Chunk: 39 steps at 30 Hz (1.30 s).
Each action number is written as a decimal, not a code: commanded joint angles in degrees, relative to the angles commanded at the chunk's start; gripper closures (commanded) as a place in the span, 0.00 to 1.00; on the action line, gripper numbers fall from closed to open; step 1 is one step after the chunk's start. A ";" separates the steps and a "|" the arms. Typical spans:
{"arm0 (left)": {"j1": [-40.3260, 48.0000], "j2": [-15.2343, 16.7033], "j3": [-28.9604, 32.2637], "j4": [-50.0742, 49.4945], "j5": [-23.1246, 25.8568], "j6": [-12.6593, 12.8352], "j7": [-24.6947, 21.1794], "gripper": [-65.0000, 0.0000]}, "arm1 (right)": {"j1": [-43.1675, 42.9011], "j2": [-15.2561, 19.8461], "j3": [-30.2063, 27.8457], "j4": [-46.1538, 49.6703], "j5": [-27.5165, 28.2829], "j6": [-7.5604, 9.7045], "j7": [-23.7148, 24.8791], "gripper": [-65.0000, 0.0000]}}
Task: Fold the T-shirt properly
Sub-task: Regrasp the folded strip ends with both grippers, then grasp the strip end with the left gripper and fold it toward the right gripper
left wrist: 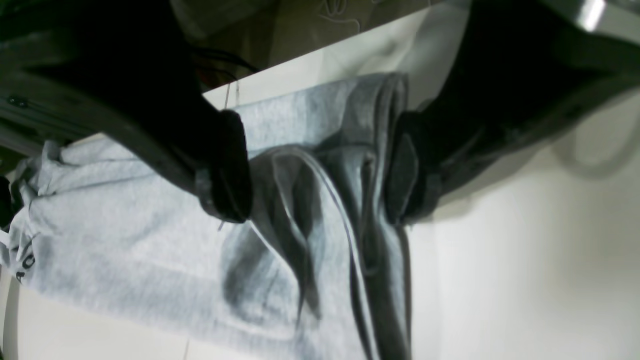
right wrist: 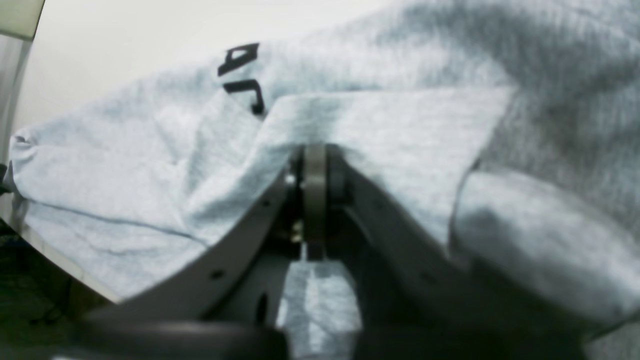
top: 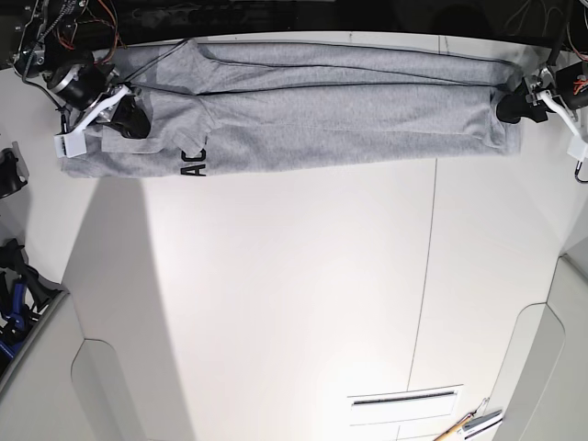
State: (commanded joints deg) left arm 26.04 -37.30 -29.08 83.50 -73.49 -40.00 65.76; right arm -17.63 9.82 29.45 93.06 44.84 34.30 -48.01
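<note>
The light grey T-shirt (top: 322,106) lies folded into a long band along the far edge of the white table (top: 294,294), with black letters (top: 194,163) showing near its left end. My right gripper (top: 129,118) is at that left end. In the right wrist view, my right gripper (right wrist: 314,150) is shut on a fold of the T-shirt (right wrist: 400,130), which lies beneath its fingertips. My left gripper (top: 508,106) holds the right end. In the left wrist view, its black fingers (left wrist: 227,170) press on a bunched fold of the T-shirt (left wrist: 320,165) from both sides.
Wires and electronics (top: 64,28) sit behind the table's far left corner. A blue object (top: 14,299) lies off the left edge. Near the front right are a slot (top: 404,400) and hand tools (top: 473,424). A seam (top: 427,257) runs down the tabletop.
</note>
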 joint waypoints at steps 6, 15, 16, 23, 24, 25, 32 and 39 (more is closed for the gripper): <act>0.00 0.00 6.67 0.00 5.35 0.00 -4.66 0.30 | -0.02 -0.02 0.00 0.00 0.87 0.00 -1.44 1.00; -0.04 0.00 9.25 0.02 5.01 0.00 -6.58 1.00 | -0.02 -0.02 0.00 0.00 5.75 0.00 -4.96 1.00; -0.20 -0.02 9.22 0.02 4.98 0.00 -7.21 1.00 | -0.02 0.00 0.00 0.09 5.77 0.00 -4.96 1.00; -1.44 -0.02 5.42 3.56 7.43 0.00 -8.79 1.00 | -0.17 -0.02 1.84 5.66 9.75 0.48 -8.83 1.00; -1.44 -0.02 4.24 4.57 9.79 0.00 -10.03 1.00 | -0.28 -0.02 2.60 7.08 9.81 0.46 -8.94 1.00; -1.44 -0.02 3.17 5.62 12.48 0.00 -11.30 1.00 | -0.28 -0.02 3.45 8.37 9.84 0.46 -9.03 1.00; -4.96 -1.42 -0.09 10.29 27.32 1.67 -15.17 1.00 | -0.33 -0.02 9.68 13.73 10.75 0.44 -10.56 1.00; -6.86 -2.32 -0.07 22.95 31.98 4.89 -9.01 1.00 | -0.37 0.00 13.49 13.88 11.10 0.46 -11.21 1.00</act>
State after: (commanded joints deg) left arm 19.18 -39.62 -29.15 106.45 -41.52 -35.11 56.75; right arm -18.00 9.82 42.94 106.94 55.94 34.76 -59.22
